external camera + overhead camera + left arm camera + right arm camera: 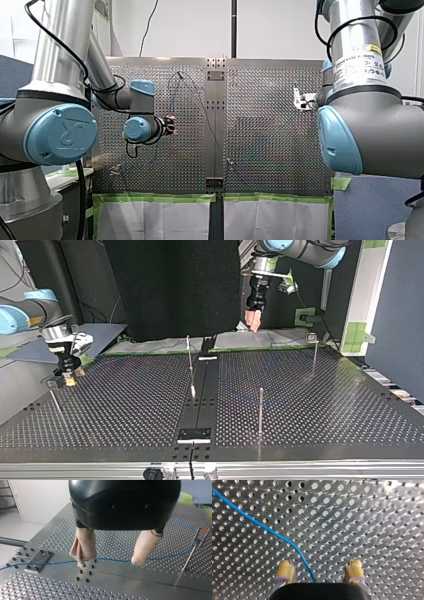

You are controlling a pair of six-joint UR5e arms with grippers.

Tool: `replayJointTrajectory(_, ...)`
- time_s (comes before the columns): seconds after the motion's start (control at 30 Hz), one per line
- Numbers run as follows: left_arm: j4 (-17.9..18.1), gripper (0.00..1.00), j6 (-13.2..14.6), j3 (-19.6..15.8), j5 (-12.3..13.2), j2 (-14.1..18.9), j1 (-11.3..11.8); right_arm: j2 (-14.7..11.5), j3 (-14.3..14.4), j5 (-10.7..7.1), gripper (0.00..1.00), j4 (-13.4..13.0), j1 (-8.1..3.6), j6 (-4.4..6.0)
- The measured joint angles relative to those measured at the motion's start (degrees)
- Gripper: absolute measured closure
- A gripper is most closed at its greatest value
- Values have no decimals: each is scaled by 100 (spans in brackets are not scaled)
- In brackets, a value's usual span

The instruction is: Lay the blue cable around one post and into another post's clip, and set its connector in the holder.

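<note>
**A:** Where does the blue cable (274, 533) lie?

**B:** Flat on the perforated desk (325, 405). The right wrist view shows it best. It comes in on a slant, bends, and passes between the two yellow pads (285, 570) of my right claw (319, 570), touching neither. That claw is released, its pads wide apart, low over the holes.

**A:** And the top view?

**B:** There my right claw sits at the view's left, close down on the desk. The cable is only a faint blue line near the middle, by a slim post (260, 407).

**A:** My left claw?

**B:** In the left wrist view my left claw (109, 562) is spread open, and its beige-wrapped fingers (85, 545) hold nothing. The cable runs across the desk beneath them and on to a thin leaning post (191, 555), where it turns. The top view adds what the wrist view cannot show: that claw hangs well above the desk's far edge.

**A:** The front view?

**B:** Both arms show, well apart. I cannot trace the cable there.
</note>
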Motion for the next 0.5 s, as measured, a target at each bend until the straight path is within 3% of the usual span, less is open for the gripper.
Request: replayJointTrajectory(0.5,-1,0,-13,-5,5,0,42,-216,362,181,0,-52,55,-24)
